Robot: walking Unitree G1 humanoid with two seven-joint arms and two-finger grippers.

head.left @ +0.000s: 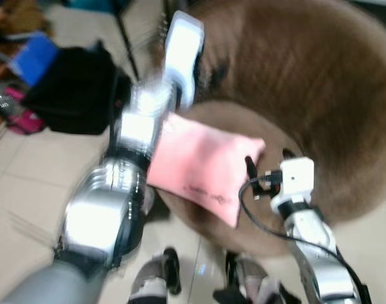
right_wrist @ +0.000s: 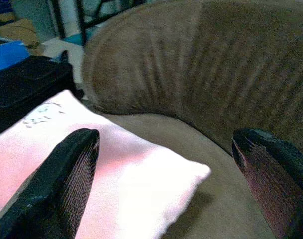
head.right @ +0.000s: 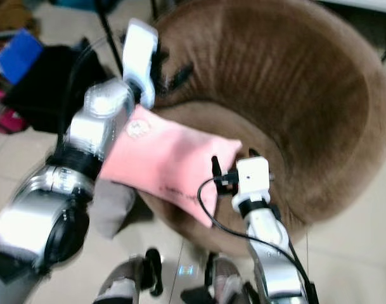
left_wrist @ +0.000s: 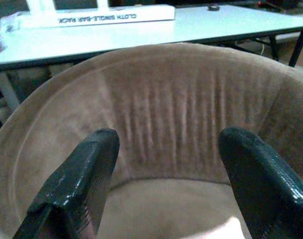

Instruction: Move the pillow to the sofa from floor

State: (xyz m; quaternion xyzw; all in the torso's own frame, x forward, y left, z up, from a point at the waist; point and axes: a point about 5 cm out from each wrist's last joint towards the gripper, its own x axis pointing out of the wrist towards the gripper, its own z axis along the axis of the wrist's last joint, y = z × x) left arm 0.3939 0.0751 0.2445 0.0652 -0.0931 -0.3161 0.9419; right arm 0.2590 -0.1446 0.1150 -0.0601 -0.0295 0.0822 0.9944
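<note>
brown sofa (head.right: 294,95), pink pillow (head.right: 167,161) on seat

Two pillows (head.left: 202,168), one sofa (head.left: 319,95), one black bag (head.left: 72,92).

pink pillow (head.left: 202,168) with small dark print, fuzzy brown sofa (head.right: 294,95) with ribbed back, black bag (head.left: 75,92), blue box (head.left: 33,57), pale tile floor (head.left: 21,183), white bench (left_wrist: 116,30)

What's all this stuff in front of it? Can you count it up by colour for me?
Pink: 2, a pillow and a thing by the black bag
Brown: 1, the round sofa
Black: 1, a bag on the floor
Blue: 1, a box behind the bag
White: 1, a table behind the sofa
Grey: 1, a pillow on the floor
Total of these: 7
</note>
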